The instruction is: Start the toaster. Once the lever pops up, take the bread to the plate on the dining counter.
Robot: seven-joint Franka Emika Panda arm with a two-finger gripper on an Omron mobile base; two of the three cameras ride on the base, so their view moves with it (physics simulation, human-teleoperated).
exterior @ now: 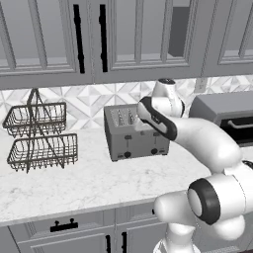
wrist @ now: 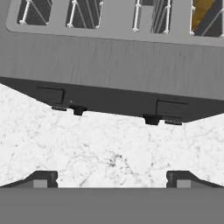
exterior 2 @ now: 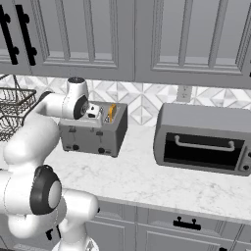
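While your gripper (wrist: 112,179) hangs spread wide, empty, bread (exterior 2: 112,112) sits in toaster (wrist: 113,65).
Levers just ahead; pickup, plate delivery remain.

You have a grey metal toaster (exterior: 136,132) with black levers and knobs on its front, sitting on a white tabletop (exterior: 74,180) veined in faint grey. In one slot a golden-orange edge shows, probably the crust of the bread (exterior 2: 112,112). Behind it the wall tiles (exterior: 94,101) carry a pale grey-and-white diamond pattern. The cabinets (exterior: 123,34) are grey with black handles, the wire basket rack (exterior: 39,136) is dark, and the toaster oven (exterior 2: 206,137) is grey with a black door.
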